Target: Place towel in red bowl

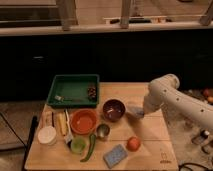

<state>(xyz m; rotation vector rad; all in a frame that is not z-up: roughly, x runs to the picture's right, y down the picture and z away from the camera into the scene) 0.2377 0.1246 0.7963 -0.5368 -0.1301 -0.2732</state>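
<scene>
Wooden tabletop (150,135): carries most of what I see from here.
End effector (137,113): tip of my white arm, just right of the maroon bowl (114,109), fingers pressed together on the towel.
Towel (133,110): grey-blue, bunched at the end effector; I cannot tell whether it touches the tabletop.
Red bowl (83,121): left of the maroon bowl, apart from the towel.
Metal cup (103,131): in front, between both bowls.

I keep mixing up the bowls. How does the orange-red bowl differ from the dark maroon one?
The red bowl is wider and brighter; the maroon bowl is smaller and darker. The red bowl sits further left in the view; the maroon bowl is next to the shut gripper on its right. Both are round and upright.
</scene>
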